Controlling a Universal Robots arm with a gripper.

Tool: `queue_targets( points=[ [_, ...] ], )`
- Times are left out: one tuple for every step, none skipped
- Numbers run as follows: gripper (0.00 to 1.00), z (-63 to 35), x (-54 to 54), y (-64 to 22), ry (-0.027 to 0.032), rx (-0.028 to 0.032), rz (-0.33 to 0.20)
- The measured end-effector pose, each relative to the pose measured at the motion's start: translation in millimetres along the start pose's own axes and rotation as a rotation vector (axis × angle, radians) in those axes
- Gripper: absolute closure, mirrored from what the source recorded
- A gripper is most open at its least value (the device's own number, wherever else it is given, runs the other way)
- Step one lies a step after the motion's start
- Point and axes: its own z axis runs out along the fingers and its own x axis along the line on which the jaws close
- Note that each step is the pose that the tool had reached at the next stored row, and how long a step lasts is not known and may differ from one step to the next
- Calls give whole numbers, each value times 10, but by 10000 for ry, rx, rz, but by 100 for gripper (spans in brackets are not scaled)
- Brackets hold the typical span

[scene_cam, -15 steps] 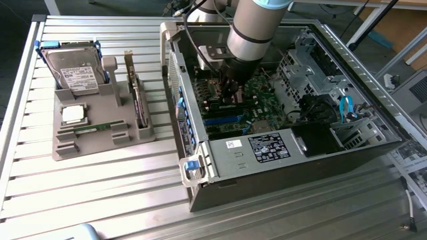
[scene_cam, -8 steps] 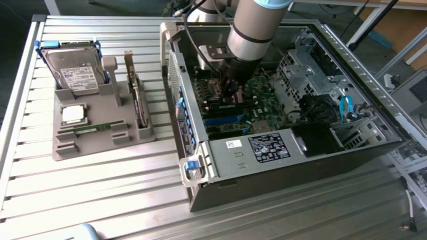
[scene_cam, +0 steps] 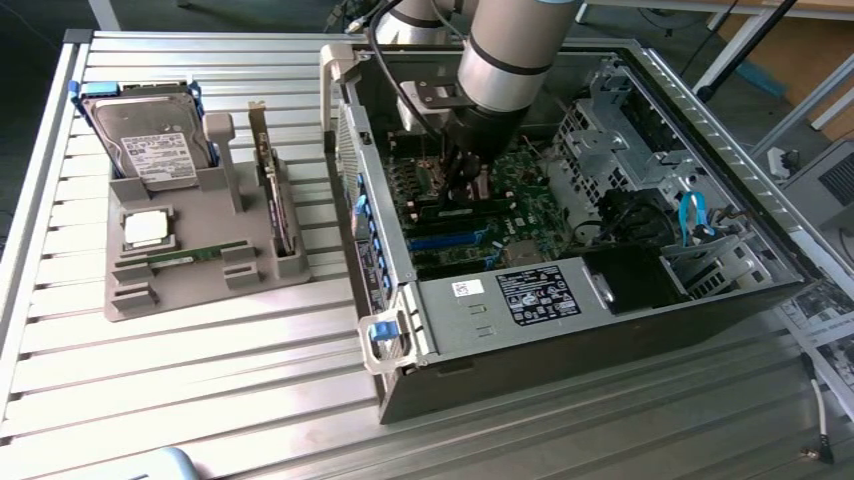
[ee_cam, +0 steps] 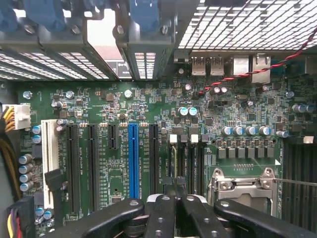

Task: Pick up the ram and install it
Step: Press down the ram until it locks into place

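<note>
Exterior view: install step in hand. Arm reaches into open computer case [scene_cam: 561,300] at tabletop [scene_cam: 200,380] centre; end effector [scene_cam: 467,190] down at motherboard [scene_cam: 514,225] slots. Green stick in parts tray [scene_cam: 200,270] slot near tabletop left edge.

Wrist view: end effector [ee_cam: 173,210] fingers closed over memory slots [ee_cam: 185,163]. Ram [ee_cam: 173,163] apparently edge-on below, in slot; grip uncertain. Next move calls for straight, even seating pressure.

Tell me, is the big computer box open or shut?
Open. The computer box has no cover on its upward side, and the green motherboard shows inside.
</note>
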Motion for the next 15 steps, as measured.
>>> queue_targets(
  points=[
    [89, 0, 0, 0, 0, 0, 0],
    [89, 0, 0, 0, 0, 0, 0],
    [89, 0, 0, 2, -1, 0, 1],
    [89, -1, 0, 11, 1, -1, 0],
    [89, 0, 0, 24, 1, 0, -1],
    [89, 0, 1, 40, 1, 0, 0],
    [89, 0, 1, 58, 2, -1, -1],
    [89, 0, 1, 74, 1, 0, 0],
    [89, 0, 1, 89, 2, -1, 4],
    [89, 0, 0, 100, 1, 0, 7],
    [89, 1, 1, 115, 1, 0, 10],
    [89, 1, 1, 128, 1, 0, 13],
    [89, 0, 1, 141, 1, 0, 17],
    [89, 1, 1, 155, 1, 0, 22],
    [89, 1, 1, 169, 1, 1, 27]
  ],
)
